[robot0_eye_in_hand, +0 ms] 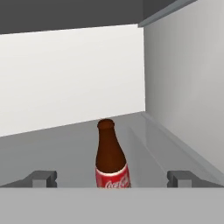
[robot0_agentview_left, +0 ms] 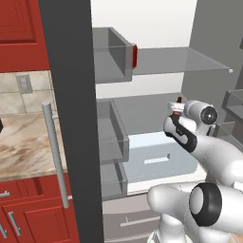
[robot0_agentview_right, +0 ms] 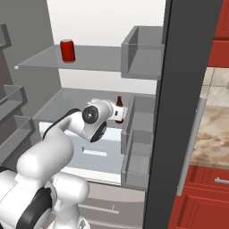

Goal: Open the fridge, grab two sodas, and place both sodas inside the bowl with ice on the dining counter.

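The fridge stands open, showing its white interior and grey shelves. One red soda can sits on the upper glass shelf, and in the left base view the soda can peeks out from behind a door bin. My gripper is open and reaches onto the lower shelf. A brown cola bottle with a red label stands upright just ahead, centred between the wide-apart fingertips. From the right base view the bottle shows right at the gripper. The bowl and the dining counter are out of view.
Grey door bins flank the shelves close to the hand. A pale crisper drawer lies below the lower shelf. The open door's bar handle hangs beside a marbled wall countertop over red cabinets.
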Controlling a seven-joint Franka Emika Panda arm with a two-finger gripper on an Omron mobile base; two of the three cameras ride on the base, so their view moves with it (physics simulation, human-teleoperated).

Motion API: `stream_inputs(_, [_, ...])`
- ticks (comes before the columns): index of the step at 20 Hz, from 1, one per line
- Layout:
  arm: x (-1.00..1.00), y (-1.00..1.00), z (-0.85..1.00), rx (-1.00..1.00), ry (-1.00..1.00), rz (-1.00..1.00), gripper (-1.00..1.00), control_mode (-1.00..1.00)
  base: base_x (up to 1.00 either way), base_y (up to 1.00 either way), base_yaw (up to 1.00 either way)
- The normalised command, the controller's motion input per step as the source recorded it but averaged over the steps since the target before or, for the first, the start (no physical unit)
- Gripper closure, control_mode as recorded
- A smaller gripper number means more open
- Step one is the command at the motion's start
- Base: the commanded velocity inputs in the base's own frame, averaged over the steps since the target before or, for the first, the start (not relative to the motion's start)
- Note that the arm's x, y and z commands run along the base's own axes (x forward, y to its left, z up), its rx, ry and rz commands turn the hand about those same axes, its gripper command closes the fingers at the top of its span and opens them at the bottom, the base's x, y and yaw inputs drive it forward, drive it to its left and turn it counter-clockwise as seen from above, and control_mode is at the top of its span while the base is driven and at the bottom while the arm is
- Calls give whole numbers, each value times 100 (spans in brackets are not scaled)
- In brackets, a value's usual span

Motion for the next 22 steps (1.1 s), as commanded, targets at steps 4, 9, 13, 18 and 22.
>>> stream_inputs(4, [20, 0, -6, -2, 0, 0, -100, -100, 0, 0, 0])
stream_inputs(9, [18, 0, -4, 0, 0, 0, -100, -100, 0, 0, 0])
stream_inputs(13, [15, 0, -13, -2, 0, 0, -100, -100, 0, 0, 0])
stream_inputs(18, [12, 0, -18, -4, 0, 0, -100, -100, 0, 0, 0])
stream_inputs(22, [14, 0, -16, -3, 0, 0, -100, -100, 0, 0, 0])
